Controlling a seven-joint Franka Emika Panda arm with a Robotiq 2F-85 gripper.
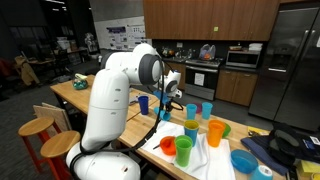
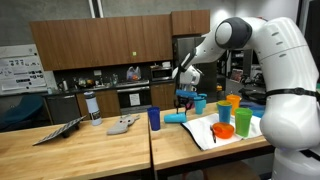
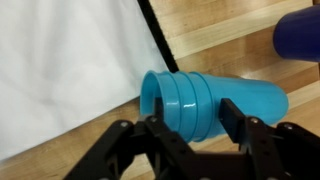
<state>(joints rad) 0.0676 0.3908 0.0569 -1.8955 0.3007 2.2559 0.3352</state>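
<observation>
A light blue plastic cup [image 3: 200, 92] lies on its side on the wooden table, its mouth toward a white cloth [image 3: 60, 70]. It also shows in both exterior views [image 2: 175, 117] [image 1: 166, 113]. My gripper [image 3: 197, 122] is open and hangs just above the cup, with one black finger at its mouth and the other over its body. I cannot see the fingers pressing on it. In both exterior views the gripper [image 2: 185, 96] [image 1: 168, 100] points down over the lying cup. A dark blue cup [image 3: 300, 35] stands close by [image 2: 154, 118] [image 1: 143, 103].
Several upright cups stand on and around the white cloth [image 2: 205, 133]: teal [image 2: 200, 103], orange [image 2: 233, 102], green [image 2: 242, 122], with a red-orange [image 2: 224, 130] bowl. A blue bowl [image 1: 243, 160] is near the table end. A black cable [image 3: 160, 35] crosses the cloth edge.
</observation>
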